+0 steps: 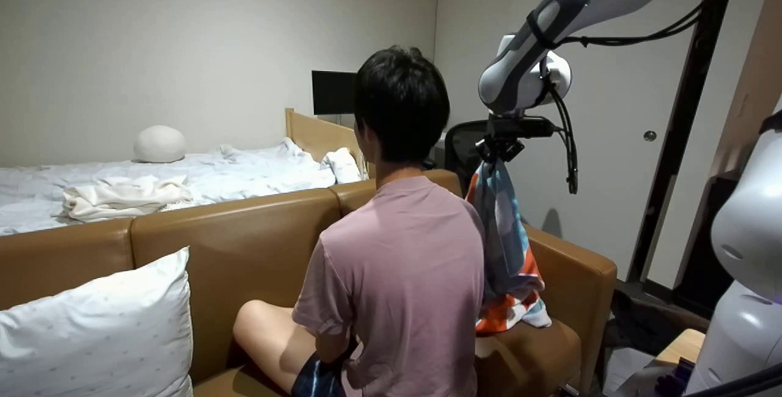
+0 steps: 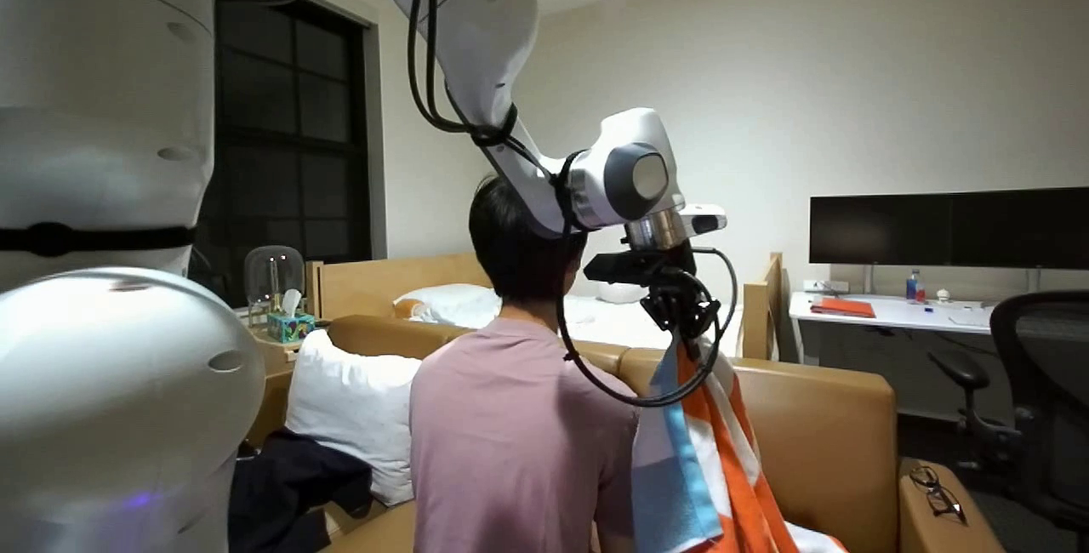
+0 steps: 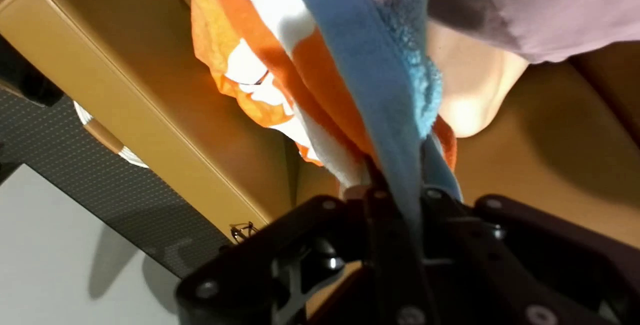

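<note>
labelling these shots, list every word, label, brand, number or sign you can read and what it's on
No readable text.
Orange-white-blue cloth towel in the black hand: no lettering visible.
Blue-red bottle: any label too small to read.
Green-blue patterned tissue box: any print too small.

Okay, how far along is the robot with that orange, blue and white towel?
Done, by the look of it: the gripper is shut on the towel's gathered top. In hand: the towel hangs beside the seated person, its lower end seeming to reach the sofa seat in an exterior view. Left, probably: setting it down and letting go, since its upper part hangs from the closed jaws.
</note>
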Tool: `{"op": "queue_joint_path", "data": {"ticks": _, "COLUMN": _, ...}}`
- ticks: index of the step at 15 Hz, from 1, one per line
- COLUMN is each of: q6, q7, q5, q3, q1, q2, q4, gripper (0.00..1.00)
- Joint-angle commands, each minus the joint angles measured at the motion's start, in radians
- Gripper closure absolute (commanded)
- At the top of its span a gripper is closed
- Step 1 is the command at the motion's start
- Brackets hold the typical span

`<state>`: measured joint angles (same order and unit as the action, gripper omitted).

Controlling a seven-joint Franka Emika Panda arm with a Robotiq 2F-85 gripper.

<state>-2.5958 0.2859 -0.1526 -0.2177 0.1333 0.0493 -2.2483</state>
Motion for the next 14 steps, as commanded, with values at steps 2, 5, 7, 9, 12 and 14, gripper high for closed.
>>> {"op": "queue_joint_path", "data": {"ticks": 2, "q6": -0.013, "q7": 0.133, "q5": -0.03, "q3": 0.074, "q1": -0.04, "q2": -0.173, "q4": -0.149, "gripper": 0.98}}
{"op": "queue_joint_path", "data": {"ticks": 5, "q6": -0.032, "q7": 0.174, "q5": -0.016, "q3": 0.119, "q1": -0.033, "q2": -0.257, "q4": -0.238, "gripper": 0.98}}
{"op": "queue_joint_path", "data": {"ticks": 7, "q6": -0.031, "q7": 0.18, "q5": -0.014, "q3": 0.138, "q1": -0.017, "q2": -0.319, "q4": -0.295, "gripper": 0.98}}
{"op": "queue_joint_path", "data": {"ticks": 9, "q6": -0.008, "q7": 0.178, "q5": -0.025, "q3": 0.153, "q1": 0.006, "q2": -0.394, "q4": -0.342, "gripper": 0.98}}
{"op": "queue_joint_path", "data": {"ticks": 12, "q6": 0.064, "q7": 0.167, "q5": -0.026, "q3": 0.186, "q1": 0.038, "q2": -0.475, "q4": -0.36, "gripper": 0.98}}
{"op": "queue_joint_path", "data": {"ticks": 14, "q6": 0.119, "q7": 0.174, "q5": -0.026, "q3": 0.219, "q1": 0.051, "q2": -0.494, "q4": -0.342, "gripper": 0.98}}
